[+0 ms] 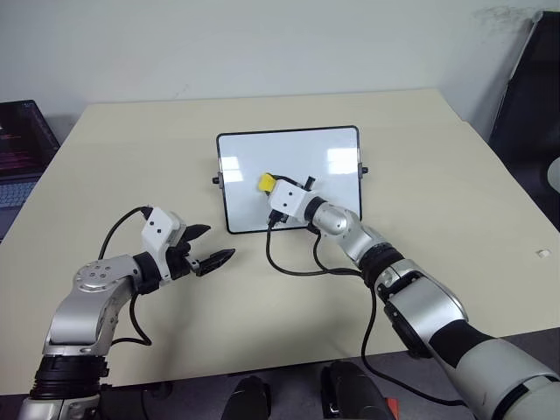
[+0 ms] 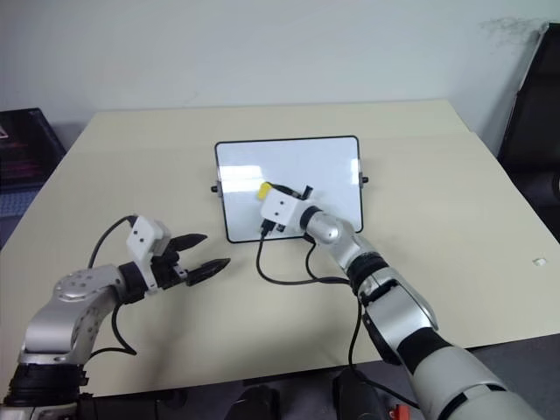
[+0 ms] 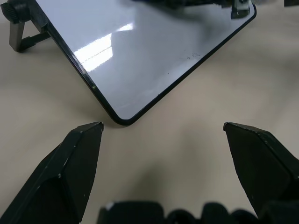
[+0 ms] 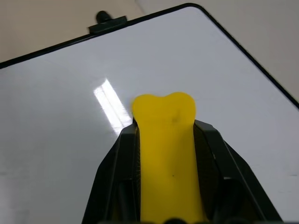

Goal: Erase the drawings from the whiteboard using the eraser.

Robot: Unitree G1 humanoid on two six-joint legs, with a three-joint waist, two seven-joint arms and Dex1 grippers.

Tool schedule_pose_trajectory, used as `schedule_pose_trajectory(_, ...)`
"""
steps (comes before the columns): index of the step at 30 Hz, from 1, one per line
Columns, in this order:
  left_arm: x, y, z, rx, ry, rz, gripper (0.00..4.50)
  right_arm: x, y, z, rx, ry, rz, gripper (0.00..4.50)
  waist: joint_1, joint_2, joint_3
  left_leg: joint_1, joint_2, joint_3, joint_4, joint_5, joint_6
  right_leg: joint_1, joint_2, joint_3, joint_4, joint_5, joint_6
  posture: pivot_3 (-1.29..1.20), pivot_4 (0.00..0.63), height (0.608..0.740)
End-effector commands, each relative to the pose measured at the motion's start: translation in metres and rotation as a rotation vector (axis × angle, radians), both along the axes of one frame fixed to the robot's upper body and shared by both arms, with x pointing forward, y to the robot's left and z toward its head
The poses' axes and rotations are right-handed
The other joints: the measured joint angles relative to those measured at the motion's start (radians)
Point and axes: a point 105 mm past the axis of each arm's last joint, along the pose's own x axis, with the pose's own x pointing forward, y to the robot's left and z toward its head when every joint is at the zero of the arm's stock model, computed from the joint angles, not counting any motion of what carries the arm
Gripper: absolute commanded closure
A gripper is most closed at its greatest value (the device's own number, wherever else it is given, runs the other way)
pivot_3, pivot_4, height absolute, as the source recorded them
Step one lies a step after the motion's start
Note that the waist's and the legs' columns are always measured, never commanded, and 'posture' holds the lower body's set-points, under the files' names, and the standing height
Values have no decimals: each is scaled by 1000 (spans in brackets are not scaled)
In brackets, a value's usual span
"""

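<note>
Clamping the small yellow eraser block [image 4: 164,154] between its two black fingers, the right gripper [image 1: 269,187] hovers at the middle of the small white glossy whiteboard with the thin black frame [image 1: 332,144]. The board stands propped at a tilt on the pale beige table [image 1: 455,175], near the middle of the tabletop. The eraser's long axis runs along the fingers, its free end pointing out past them toward the board face; from the wrist view I cannot say whether it is pressed to the surface or just off it. The board face spreads out on every side of that tip.

As for the drawings, I can make out no clear column of marks on the white. Only a few faint dark specks [image 3: 192,55] sit near the board's lower edge, below where the eraser is, so my guess is that any further wiping would have to head down that way.

The right arm is plainly the one at the board. The left gripper [image 1: 213,246] hangs over bare table off the board's lower left corner, well clear of it, its fingers spread apart with nothing between them.

By count: one whiteboard, one eraser, two grippers, one cluster of faint specks, and a dark laptop [image 1: 22,140] at the table's left edge.
</note>
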Motion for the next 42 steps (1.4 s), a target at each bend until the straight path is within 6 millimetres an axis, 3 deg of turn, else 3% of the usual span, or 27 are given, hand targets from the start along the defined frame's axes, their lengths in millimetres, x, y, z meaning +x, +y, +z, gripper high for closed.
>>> schedule_pose_trajectory(1, -2, -9, 12, -13, -48, -43, 0, -9, -7, -33, -75, 71, 21, 3309, 0, 0, 0, 1, 0, 0, 1, 0, 0, 1, 0, 0, 0, 0, 0, 0, 150, 740)
schedule_pose_trajectory(5, -1, -13, 15, -22, -54, -56, 0, -14, -4, -24, -74, 11, 69, 3309, -1, 0, 0, 5, -1, 0, 2, 0, 0, 6, 1, 0, 0, 0, 0, 0, 150, 740)
schedule_pose_trajectory(9, 0, -16, 18, -32, -63, -74, 0, -21, -6, 18, -70, -224, 156, 3309, 1, 1, 1, 4, -1, -3, 3, 0, 0, 6, 5, 0, 0, -1, 1, 0, 150, 740)
schedule_pose_trajectory(12, 1, -19, 21, -34, -69, -90, 0, -16, -23, 53, 4, -326, 120, 3321, -1, 1, 1, 2, -1, -2, 3, 0, 0, 4, 5, 0, -1, 0, 0, 0, 150, 740)
schedule_pose_trajectory(14, 2, -23, 23, -33, -71, -108, 0, -10, -36, 64, 29, -348, 81, 3321, -1, 1, 1, 0, -1, -2, 2, 0, 0, 3, 5, 0, -1, 0, 0, 0, 150, 740)
schedule_pose_trajectory(17, 1, -33, 24, -26, -72, -158, 0, 4, -60, 54, -19, -302, -3, 3321, -1, 1, 1, 0, 0, -2, 1, 0, 0, 2, 5, 0, -1, 0, 0, 0, 150, 740)
schedule_pose_trajectory(21, 1, -43, 26, -24, -74, -205, 0, 11, -77, 23, -82, -207, -55, 3321, -1, 0, 1, -1, 0, -1, 1, 0, 0, 2, 4, 0, -3, 0, 0, 0, 150, 740)
schedule_pose_trajectory(25, 1, -51, 32, -23, -81, -246, 0, -9, -74, -25, -149, -109, 28, 3323, -3, 0, 0, 0, -1, -1, 1, 0, 0, 2, 5, 1, -3, 0, 0, 0, 150, 740)
schedule_pose_trajectory(31, 2, -53, 35, -28, -84, -252, 0, -23, -71, -50, -181, -62, 68, 3324, -6, 0, 0, 5, -1, 0, 3, 0, 0, 6, 6, 1, -1, 0, 0, 0, 150, 740)
schedule_pose_trajectory(34, 2, -53, 35, -31, -84, -256, 0, -23, -68, -42, -145, -81, 68, 3324, -5, 0, 0, 9, -1, 1, 3, 0, 0, 11, 7, 2, -1, -3, 5, 0, 150, 740)
schedule_pose_trajectory(42, 2, -52, 34, -36, -83, -253, 0, -23, -68, 27, 105, -166, 42, 3324, -4, 0, 1, 6, 0, -1, 2, 0, 0, 8, 7, 2, -2, -1, 0, 0, 150, 740)
